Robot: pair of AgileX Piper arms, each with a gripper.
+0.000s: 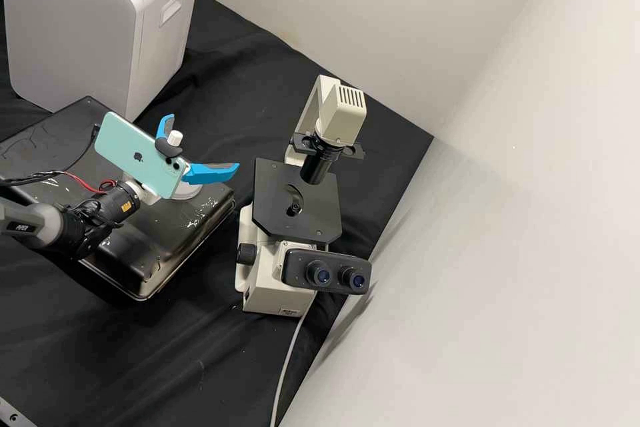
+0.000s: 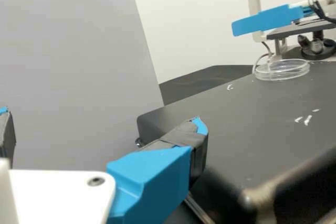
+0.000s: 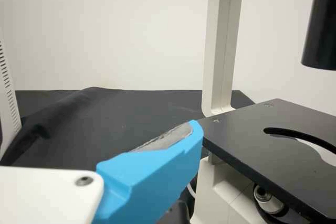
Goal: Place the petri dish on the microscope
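Note:
The clear petri dish [image 2: 282,68] lies on top of a black box [image 2: 262,129], near its far edge. My right gripper [image 1: 200,145] hangs open just above the dish, and one of its blue fingers [image 2: 268,19] shows over it. That gripper faces the microscope [image 1: 293,247], whose black stage [image 1: 270,197] is bare and close ahead [image 3: 252,129]. In the high view the arm's mounted phone [image 1: 137,153] hides most of the dish. My left gripper [image 2: 100,129] is open and holds nothing, low beside the black box on the side away from the microscope.
A large white appliance [image 1: 93,20] stands at the back left, close to the black box [image 1: 160,247]. The microscope's lamp arm and condenser [image 1: 327,127] overhang the stage. A pale wall [image 1: 520,247] borders the bench on the right.

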